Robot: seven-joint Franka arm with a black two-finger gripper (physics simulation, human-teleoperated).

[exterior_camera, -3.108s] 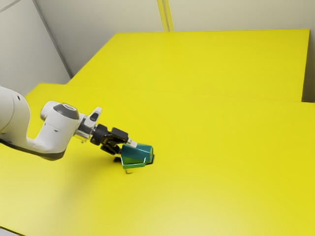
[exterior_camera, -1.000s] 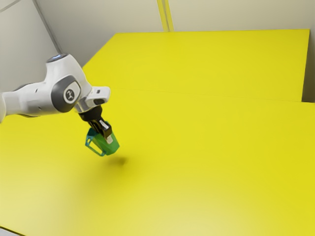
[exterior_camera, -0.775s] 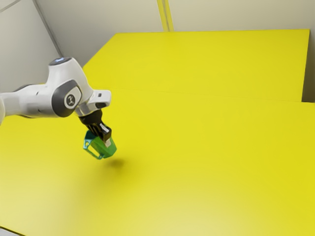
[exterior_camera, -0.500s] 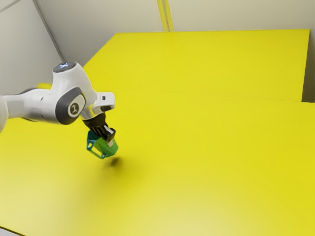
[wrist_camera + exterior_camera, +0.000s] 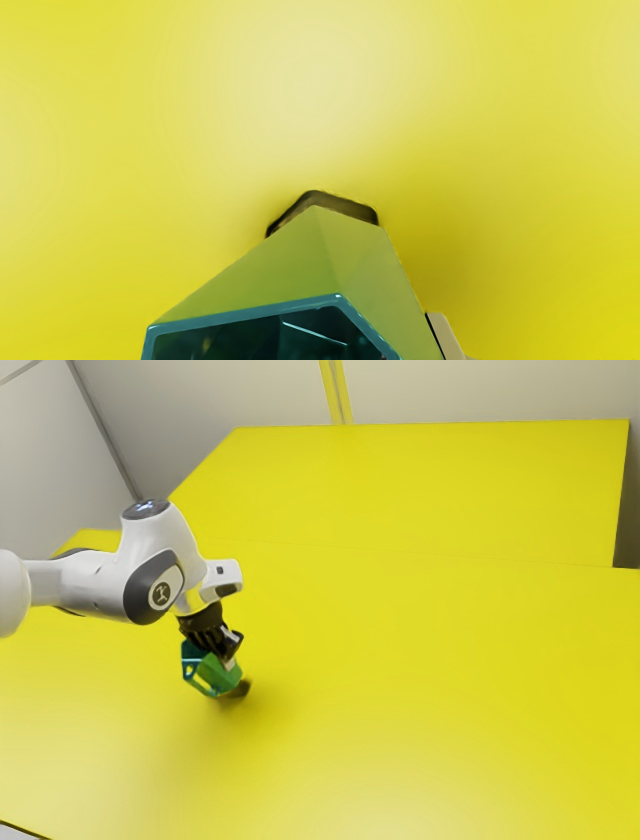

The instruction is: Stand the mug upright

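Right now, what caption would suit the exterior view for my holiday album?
A white robot arm holds a green mug, tilted, low over a yellow table.

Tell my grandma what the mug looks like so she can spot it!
Find the yellow table, then follow the white arm from the exterior view's left down to its black gripper. The tilted mug is there, with flat sides, a teal rim and a handle. Its green outside sets it apart from the black gripper and yellow table.
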